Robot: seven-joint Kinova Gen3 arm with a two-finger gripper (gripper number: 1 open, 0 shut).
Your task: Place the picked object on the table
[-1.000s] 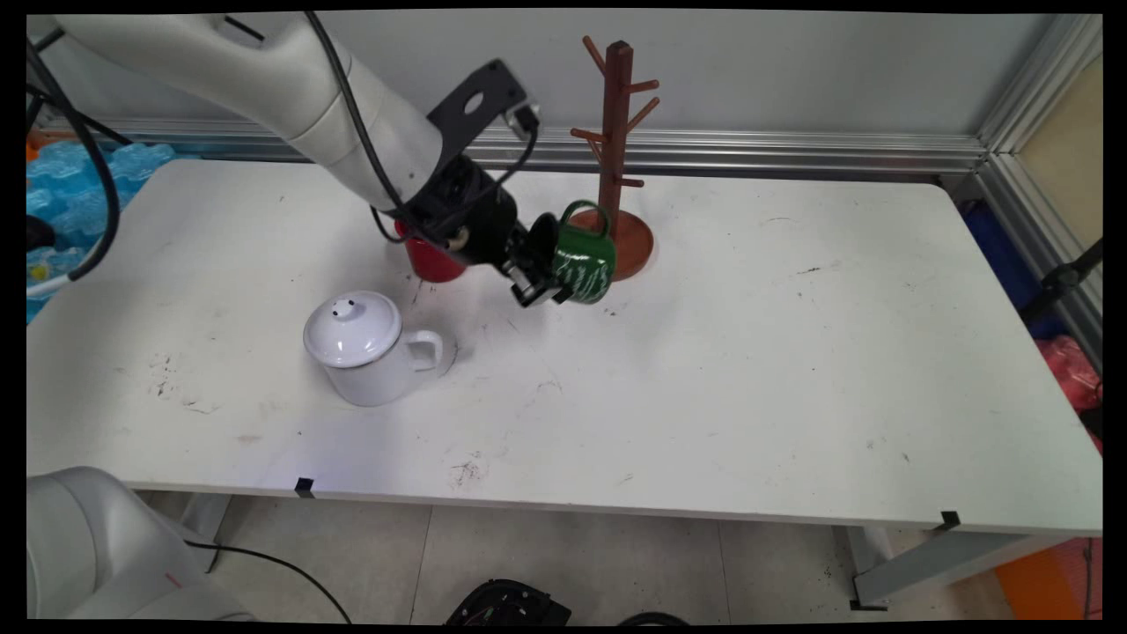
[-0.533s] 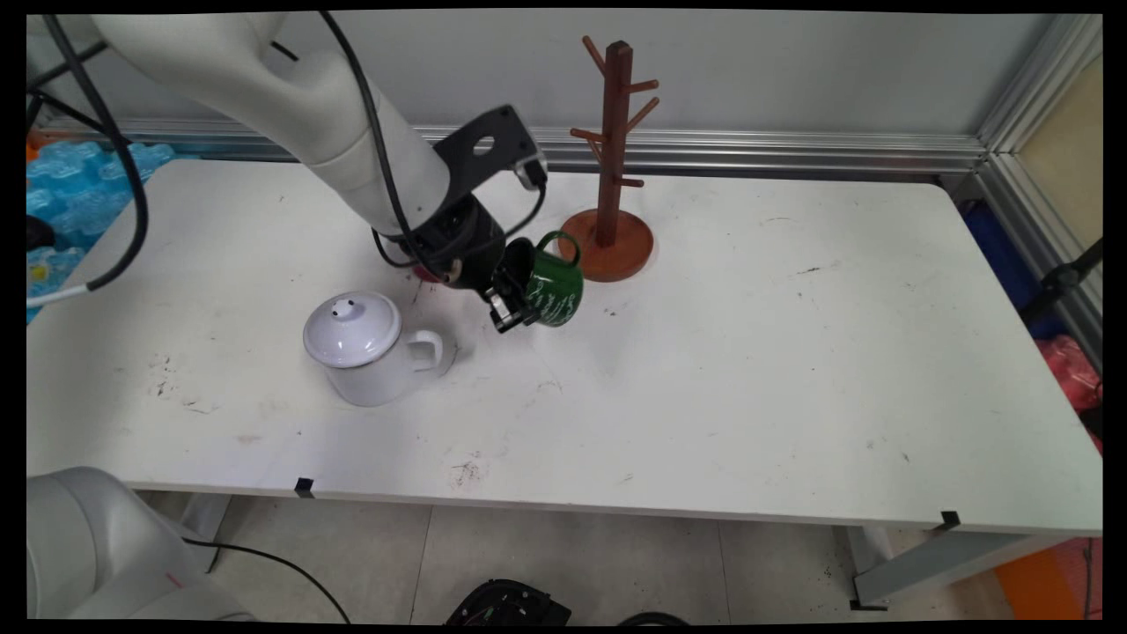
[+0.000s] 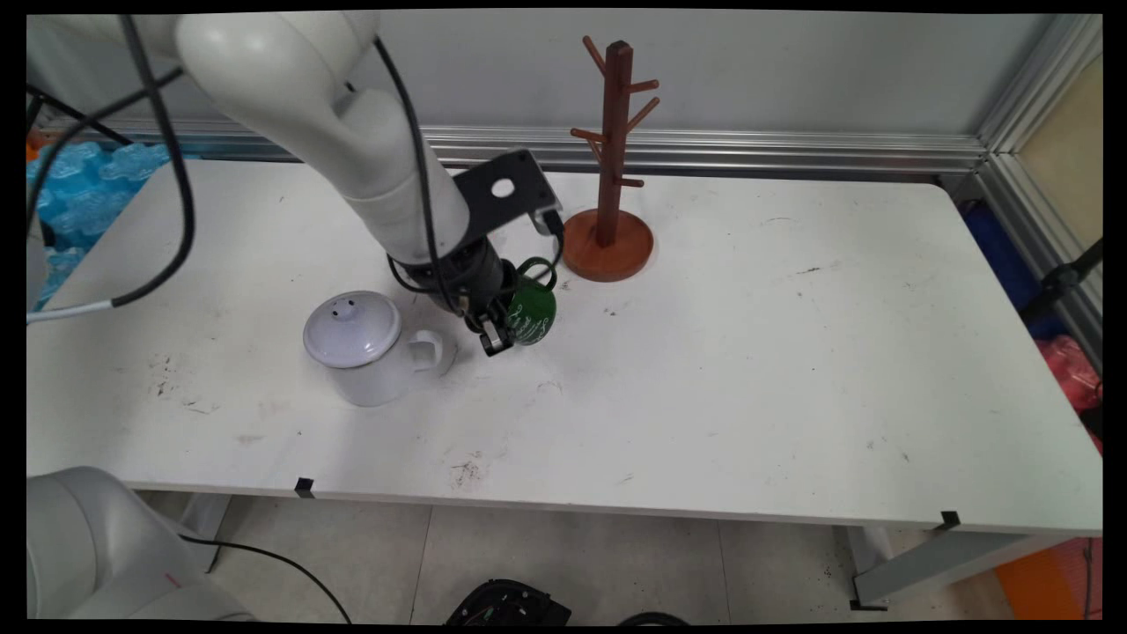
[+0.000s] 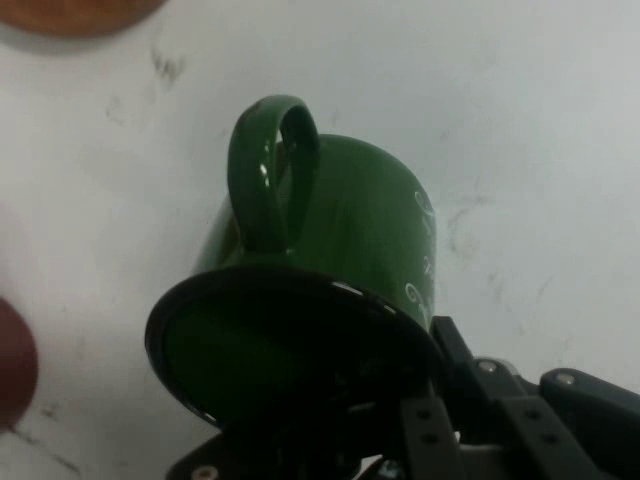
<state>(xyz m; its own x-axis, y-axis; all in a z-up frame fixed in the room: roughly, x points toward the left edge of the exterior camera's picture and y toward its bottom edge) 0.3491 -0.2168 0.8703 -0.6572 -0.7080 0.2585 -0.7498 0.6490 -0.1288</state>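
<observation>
My gripper (image 3: 495, 328) is shut on the rim of a green mug (image 3: 531, 308) with white lettering, held low over the table's middle, tilted on its side. In the hand view the green mug (image 4: 340, 230) fills the centre, its handle (image 4: 272, 170) pointing up and its dark mouth toward the camera, with one finger inside the rim. A white lidded enamel pot (image 3: 363, 345) stands just left of the gripper. The brown wooden mug tree (image 3: 611, 176) stands behind and to the right.
A red cup (image 4: 15, 362) shows only at the hand view's left edge; the arm hides it in the main view. The mug tree's round base (image 4: 75, 14) shows at the hand view's top. The table's back edge meets an aluminium rail (image 3: 748, 150).
The gripper has carried the green mug away from the mug tree, leftward, toward the near side and down, close to the white pot. The arm now covers the red cup.
</observation>
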